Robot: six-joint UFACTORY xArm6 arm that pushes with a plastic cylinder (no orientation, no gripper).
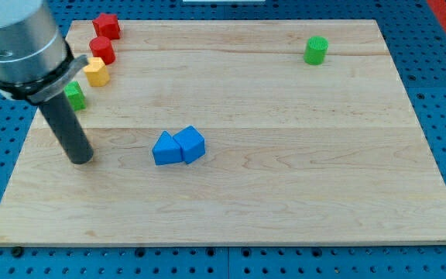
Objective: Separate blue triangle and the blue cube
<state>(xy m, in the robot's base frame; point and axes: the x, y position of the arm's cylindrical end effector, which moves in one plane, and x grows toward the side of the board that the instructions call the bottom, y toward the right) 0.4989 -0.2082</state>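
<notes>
Resting my tip [81, 159] left of the touching small blue plastic triangle [166, 149] and blue plastic cube [191, 143], mid-board | no jaws, just a rod | looking light, rigid, slidey | clear of them both.

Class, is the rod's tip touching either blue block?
No, my tip stands apart, to the view's left of the blue triangle and blue cube.
</notes>
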